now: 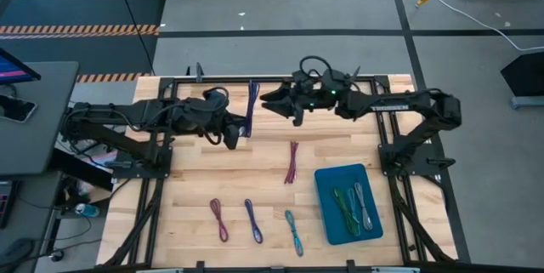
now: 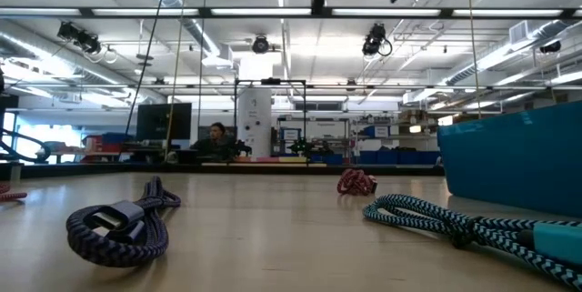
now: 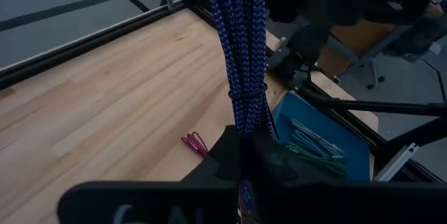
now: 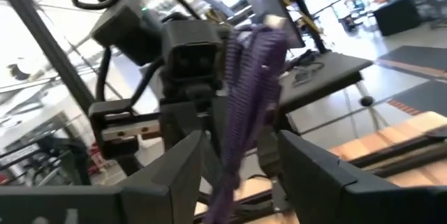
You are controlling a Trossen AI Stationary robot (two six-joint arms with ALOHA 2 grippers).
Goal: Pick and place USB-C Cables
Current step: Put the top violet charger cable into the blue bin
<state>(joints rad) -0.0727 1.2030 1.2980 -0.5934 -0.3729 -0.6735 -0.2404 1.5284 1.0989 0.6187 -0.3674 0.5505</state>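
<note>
My left gripper (image 1: 240, 130) is above the table's far middle, shut on a blue-purple braided cable bundle (image 1: 252, 105). My right gripper (image 1: 272, 103) is open just right of that bundle. In the right wrist view its fingers (image 4: 183, 168) stand on either side of the bundle (image 4: 246, 84) without touching it. On the table lie a maroon cable (image 1: 291, 161), a purple cable (image 1: 219, 219), a blue cable (image 1: 253, 220) and a teal cable (image 1: 293, 231). A green cable (image 1: 343, 207) and a grey cable (image 1: 364, 205) lie in the blue tray (image 1: 327, 190). My left gripper pinches the braided bundle between its two fingers near one end (image 3: 243, 130), just below the thin tie around it. The bundle runs across the fingers, roughly at right angles to them. It is lifted clear of the table, and its free end (image 1: 253, 88) points toward the far edge.
The blue tray stands at the near right and rises at the right of the low view (image 2: 514, 160). The low view also shows the blue cable (image 2: 123, 224), the teal cable (image 2: 473, 224) and the maroon cable (image 2: 356, 181) on the wood. Bare wood lies at the left and middle.
</note>
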